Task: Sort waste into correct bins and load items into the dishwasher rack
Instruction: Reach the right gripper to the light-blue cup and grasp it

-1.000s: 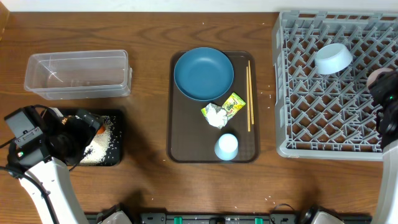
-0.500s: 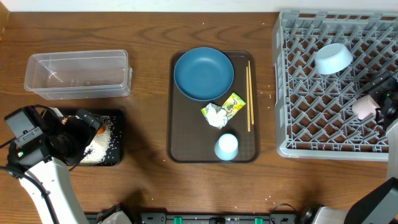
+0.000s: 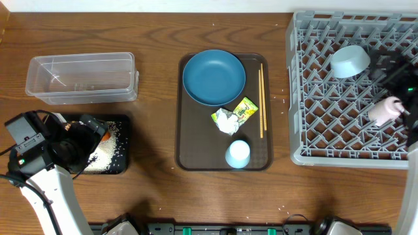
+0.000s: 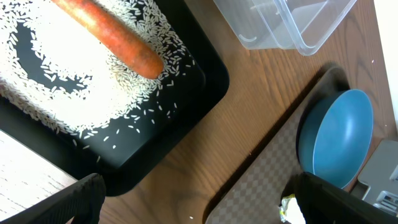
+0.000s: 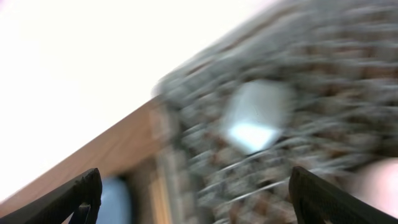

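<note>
My left gripper (image 3: 85,134) (image 4: 199,196) is open and empty above the black tray (image 3: 121,163) (image 4: 186,112), which holds an orange carrot (image 4: 106,37) on white rice (image 4: 62,93). The clear tub (image 3: 81,78) stands behind it. On the brown serving tray (image 3: 196,143) are the dark blue plate (image 3: 214,77), crumpled paper (image 3: 227,121), the green-yellow wrapper (image 3: 245,108), chopsticks (image 3: 262,98) and a pale blue cup (image 3: 238,154). The grey rack (image 3: 313,130) holds the pale blue bowl (image 3: 351,61) and a whitish cup (image 3: 384,109) on its side. My right gripper (image 3: 390,65) (image 5: 199,186) is open above the rack, beside the bowl. No brown lump shows.
The right wrist view is blurred by motion; the bowl (image 5: 255,115) shows in it over the rack lattice. A few rice grains lie on the wood between the serving tray and the rack. The left wrist view also shows the tub (image 4: 292,25) and plate (image 4: 342,143).
My right gripper carried the whitish cup down into the rack, let it go, and moved back toward the bowl. The left arm has not moved.
</note>
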Available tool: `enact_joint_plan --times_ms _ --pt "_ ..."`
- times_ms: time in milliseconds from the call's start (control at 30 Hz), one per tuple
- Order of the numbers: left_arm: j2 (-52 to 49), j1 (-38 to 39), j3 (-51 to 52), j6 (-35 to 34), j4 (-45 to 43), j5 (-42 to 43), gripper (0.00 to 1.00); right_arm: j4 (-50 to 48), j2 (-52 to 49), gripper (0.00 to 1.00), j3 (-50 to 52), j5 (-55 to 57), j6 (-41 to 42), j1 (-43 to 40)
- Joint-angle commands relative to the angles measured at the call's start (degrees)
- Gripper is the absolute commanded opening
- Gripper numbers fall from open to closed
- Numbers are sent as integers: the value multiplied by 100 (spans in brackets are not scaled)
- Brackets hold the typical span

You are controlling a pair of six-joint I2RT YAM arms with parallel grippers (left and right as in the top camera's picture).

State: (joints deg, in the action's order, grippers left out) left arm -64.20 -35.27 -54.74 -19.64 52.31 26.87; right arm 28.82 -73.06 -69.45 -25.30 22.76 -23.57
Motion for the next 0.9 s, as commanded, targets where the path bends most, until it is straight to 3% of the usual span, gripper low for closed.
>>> enact_joint_plan --times_ms 0,167,367,567,867 --pt "-11 -35 -13 50 11 52 98 334 258 89 -63 -813 -382 710" --pt "-11 -35 -13 50 11 52 98 1272 245 90 -55 -433 -1537 2159" --pt "-11 -35 -13 48 11 52 98 1878 -258 90 0 815 -2013 3978" --pt "-11 -35 -13 50 11 52 98 1805 -1073 94 0 1996 -1727 5442" --pt "-11 -35 -13 50 11 52 98 2162 -2017 97 0 2302 -1257 6325"
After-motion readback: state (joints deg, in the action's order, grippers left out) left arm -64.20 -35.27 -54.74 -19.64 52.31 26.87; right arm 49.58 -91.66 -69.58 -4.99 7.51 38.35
